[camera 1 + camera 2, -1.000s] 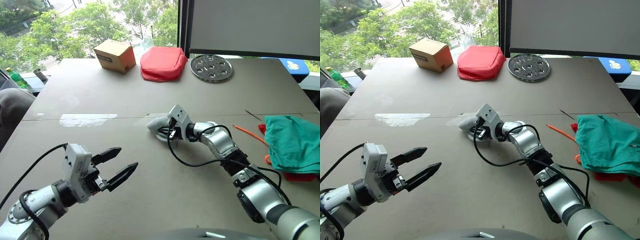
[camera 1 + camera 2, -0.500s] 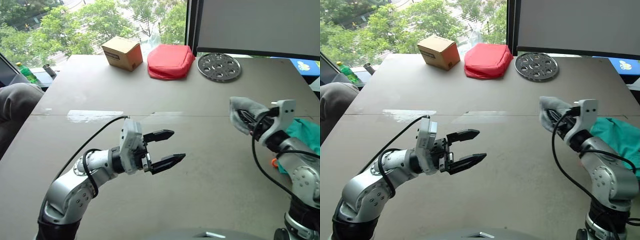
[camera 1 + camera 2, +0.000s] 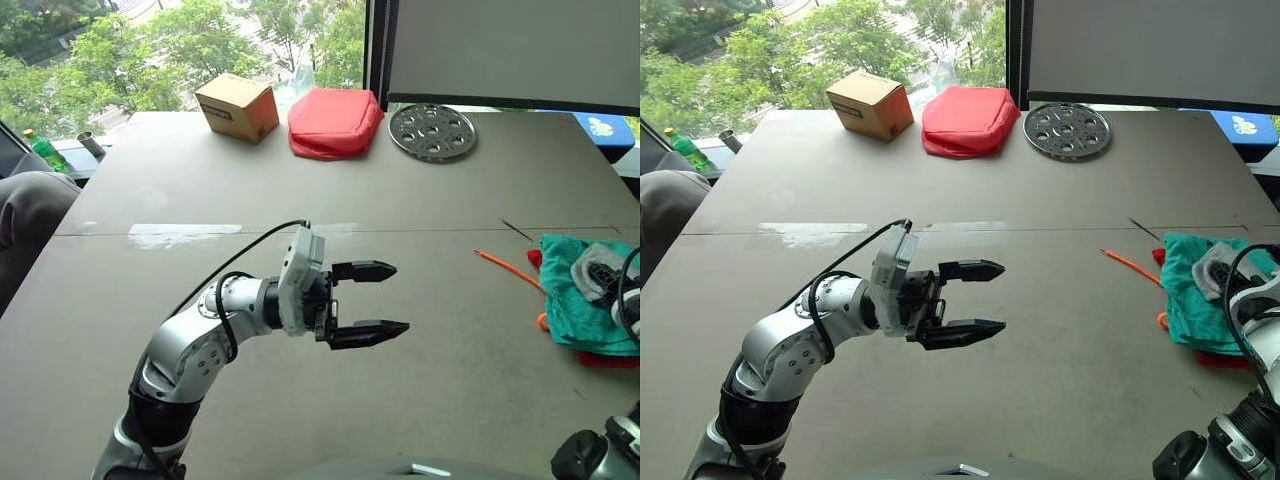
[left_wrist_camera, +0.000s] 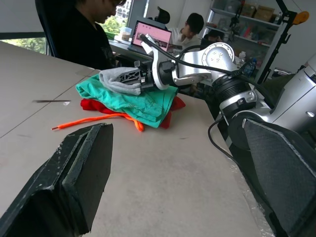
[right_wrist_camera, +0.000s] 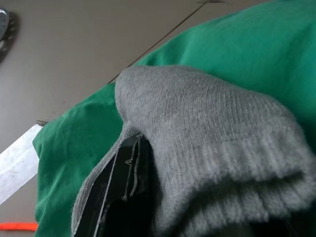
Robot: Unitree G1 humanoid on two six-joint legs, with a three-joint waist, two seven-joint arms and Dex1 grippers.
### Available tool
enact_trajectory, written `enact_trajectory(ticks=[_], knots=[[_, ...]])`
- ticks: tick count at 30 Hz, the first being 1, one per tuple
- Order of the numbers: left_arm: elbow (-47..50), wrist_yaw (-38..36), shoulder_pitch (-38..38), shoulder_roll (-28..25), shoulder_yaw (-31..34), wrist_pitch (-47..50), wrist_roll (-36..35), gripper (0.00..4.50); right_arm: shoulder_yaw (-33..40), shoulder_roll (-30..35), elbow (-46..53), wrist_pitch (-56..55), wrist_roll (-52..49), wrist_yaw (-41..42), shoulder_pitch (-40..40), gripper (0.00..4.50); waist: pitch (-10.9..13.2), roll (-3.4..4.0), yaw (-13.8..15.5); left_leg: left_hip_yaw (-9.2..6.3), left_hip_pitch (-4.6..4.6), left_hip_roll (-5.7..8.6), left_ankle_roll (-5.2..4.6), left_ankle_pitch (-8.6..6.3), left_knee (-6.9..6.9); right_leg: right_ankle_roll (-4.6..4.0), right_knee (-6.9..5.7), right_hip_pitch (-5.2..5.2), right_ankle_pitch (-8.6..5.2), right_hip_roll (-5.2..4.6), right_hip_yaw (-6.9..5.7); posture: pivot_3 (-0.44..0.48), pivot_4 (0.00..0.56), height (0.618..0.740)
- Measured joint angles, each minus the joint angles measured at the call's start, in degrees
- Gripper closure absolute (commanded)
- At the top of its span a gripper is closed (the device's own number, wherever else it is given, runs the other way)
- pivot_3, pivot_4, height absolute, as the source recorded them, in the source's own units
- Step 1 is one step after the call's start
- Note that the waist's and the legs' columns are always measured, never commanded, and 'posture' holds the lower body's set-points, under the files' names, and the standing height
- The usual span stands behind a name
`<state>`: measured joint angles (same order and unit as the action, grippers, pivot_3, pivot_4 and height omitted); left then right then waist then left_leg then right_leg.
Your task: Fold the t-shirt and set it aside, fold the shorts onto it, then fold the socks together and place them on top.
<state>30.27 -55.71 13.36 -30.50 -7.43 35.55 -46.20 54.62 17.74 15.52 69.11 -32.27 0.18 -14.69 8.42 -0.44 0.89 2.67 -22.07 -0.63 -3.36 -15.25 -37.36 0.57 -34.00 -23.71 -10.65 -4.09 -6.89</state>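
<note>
The teal shorts (image 3: 582,305) lie folded at the table's right edge, their orange drawstring (image 3: 505,268) trailing left. Under them the red t-shirt (image 3: 603,357) peeks out. The grey socks (image 3: 598,270) are bundled together and rest on top of the shorts, with my right gripper (image 4: 131,79) shut on them. In the right wrist view the socks (image 5: 207,133) wrap over a black finger (image 5: 123,187), with the shorts (image 5: 247,44) behind. My left gripper (image 3: 398,298) hovers open over the middle of the table, holding nothing.
Along the far edge stand a cardboard box (image 3: 236,107), a salmon-red zipped pouch (image 3: 335,122) and a perforated metal disc (image 3: 432,131). A green bottle (image 3: 40,152) stands off the table's left. People sit beyond the table's right side (image 4: 84,34) by a laptop (image 4: 154,37).
My right gripper has carried the socks from the table's middle to the right and down onto the shorts. My left gripper has reached forward toward the table's centre, still open.
</note>
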Motion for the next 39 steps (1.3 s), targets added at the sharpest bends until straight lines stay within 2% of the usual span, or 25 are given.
enact_trajectory(ticks=[3,4,6,11,14,16,17,20,21,23,25,26,29,31,32,36,39], knots=[[-0.1,0.0,1.4,-0.1,0.1,0.0,0.0,0.00,0.2,0.0,3.5,-0.2,-1.8,1.1,4.6,0.32,0.0,-0.01,0.2,-0.09,-0.01,0.00,0.00,0.00,0.00,0.00,0.02,0.04,-0.01,0.04,0.09,0.000,0.150,0.739],[-0.1,-0.1,1.9,-0.1,0.1,0.0,0.0,0.00,-0.1,0.2,6.3,-0.5,-2.6,2.6,7.6,0.07,0.0,-0.01,0.4,-0.13,-0.04,0.01,0.00,0.00,0.00,0.00,0.04,0.04,-0.01,0.04,0.10,0.000,0.150,0.739],[-0.5,-0.1,2.2,-0.2,0.2,0.0,0.1,0.00,-0.2,0.3,10.5,-0.7,-4.7,5.3,13.2,0.07,0.0,-0.02,0.5,-0.17,-0.04,0.00,0.00,-0.01,0.00,0.01,0.08,0.05,-0.01,0.04,0.18,0.000,0.150,0.739],[-2.4,1.4,2.7,0.6,0.2,0.2,1.3,0.00,1.9,2.3,22.3,-8.5,-9.3,19.3,35.8,0.07,0.0,0.06,0.6,-0.24,-0.03,-0.05,0.07,-0.05,0.00,0.08,0.15,0.05,-0.06,0.00,0.43,0.000,0.150,0.739],[-3.5,3.7,2.4,0.8,0.5,0.1,2.3,0.00,4.0,2.3,26.3,-14.3,-12.5,25.8,41.8,0.07,0.1,0.18,-0.2,-0.10,0.03,-0.12,0.30,-0.18,0.01,0.10,0.17,0.04,-0.08,-0.03,0.60,0.000,0.150,0.739],[-4.7,6.6,-0.5,0.6,2.6,-1.7,5.7,0.00,0.0,3.9,34.4,-21.1,-14.1,32.6,45.7,0.07,0.1,0.06,-1.0,-0.02,0.10,-0.21,0.32,-0.19,0.22,0.16,0.20,0.05,-0.11,-0.02,0.67,0.000,0.150,0.739],[-5.4,7.5,-0.8,0.6,2.8,-2.0,6.5,0.00,-1.7,4.4,36.1,-22.5,-14.1,33.9,45.7,0.07,0.1,0.00,-1.2,-0.02,0.12,-0.23,0.32,-0.19,0.24,0.17,0.21,0.05,-0.12,-0.02,0.65,0.000,0.150,0.739],[-5.4,12.0,-5.1,0.8,6.3,-3.6,9.2,0.00,-14.8,7.7,37.2,-27.0,-8.3,33.9,39.6,0.07,0.2,-0.23,-2.0,-0.01,0.25,-0.30,0.34,-0.20,0.29,0.17,0.34,-0.08,-0.12,-0.08,0.57,0.000,0.150,0.739],[-4.6,14.1,-8.6,0.3,8.9,-3.8,10.2,0.00,-24.2,11.1,35.2,-30.0,-4.1,35.8,34.8,0.07,0.3,-0.21,-2.2,0.04,0.32,-0.30,0.34,-0.20,0.33,0.17,0.41,-0.14,-0.12,-0.17,0.43,0.000,0.150,0.739],[-2.6,16.0,-13.9,-0.8,12.6,-3.8,10.5,0.00,-34.7,14.9,30.0,-34.7,1.2,39.4,29.8,0.07,0.4,-0.34,-1.5,0.01,0.17,-0.26,0.34,-0.20,0.34,0.16,0.35,-0.47,-0.12,-0.20,0.29,0.000,0.150,0.739],[-0.7,17.0,-18.1,-1.6,16.1,-3.4,9.9,0.00,-39.1,16.3,25.4,-37.8,3.8,42.2,27.3,0.07,0.4,-0.49,-0.7,-0.09,0.05,-0.23,0.35,-0.19,0.34,0.14,0.31,-0.55,-0.11,-0.20,0.21,0.000,0.150,0.739],[1.8,17.3,-22.8,-2.4,20.1,-3.0,8.8,0.00,-42.2,18.2,21.0,-40.5,5.1,45.4,24.8,0.07,0.5,-0.59,0.0,-0.12,0.03,-0.18,0.37,-0.22,0.33,0.13,0.28,-0.58,-0.10,-0.22,0.21,0.000,0.150,0.739],[6.0,16.2,-32.4,-4.2,27.0,-2.8,6.9,0.00,-43.7,21.2,14.2,-44.2,5.8,51.1,23.0,0.07,0.5,-0.64,0.6,-0.19,-0.01,-0.13,0.38,-0.23,0.31,0.12,0.29,-0.57,-0.10,-0.31,0.13,0.000,0.150,0.739],[8.2,14.0,-40.3,-4.9,32.8,-3.1,5.5,0.00,-42.3,24.5,10.9,-46.4,5.2,56.0,24.8,0.07,0.5,-0.57,1.3,-0.18,0.03,-0.11,0.38,-0.24,0.28,0.12,0.29,-0.54,-0.11,-0.44,0.02,0.000,0.150,0.739],[8.7,13.4,-41.5,-4.9,34.0,-3.4,5.4,0.00,-41.8,25.1,10.4,-46.9,5.0,57.0,25.5,0.07,0.5,-0.56,1.5,-0.18,0.02,-0.11,0.39,-0.24,0.24,0.12,0.26,-0.54,-0.11,-0.48,-0.02,0.000,0.150,0.739],[9.4,8.6,-52.0,-4.7,41.1,-5.7,4.6,0.00,-32.9,27.8,8.0,-49.8,4.0,62.3,34.4,0.07,0.6,-0.36,1.6,-0.13,-0.04,-0.12,0.39,-0.24,0.22,0.14,0.33,-0.52,-0.13,-0.59,-0.02,0.000,0.150,0.739],[9.3,6.1,-54.5,-4.7,43.0,-7.1,4.4,0.00,-26.7,28.5,8.4,-49.9,1.9,64.3,38.3,0.07,0.7,-0.24,1.4,-0.11,-0.06,-0.12,0.39,-0.25,0.22,0.15,0.34,-0.53,-0.13,-0.62,-0.01,0.000,0.150,0.739]])
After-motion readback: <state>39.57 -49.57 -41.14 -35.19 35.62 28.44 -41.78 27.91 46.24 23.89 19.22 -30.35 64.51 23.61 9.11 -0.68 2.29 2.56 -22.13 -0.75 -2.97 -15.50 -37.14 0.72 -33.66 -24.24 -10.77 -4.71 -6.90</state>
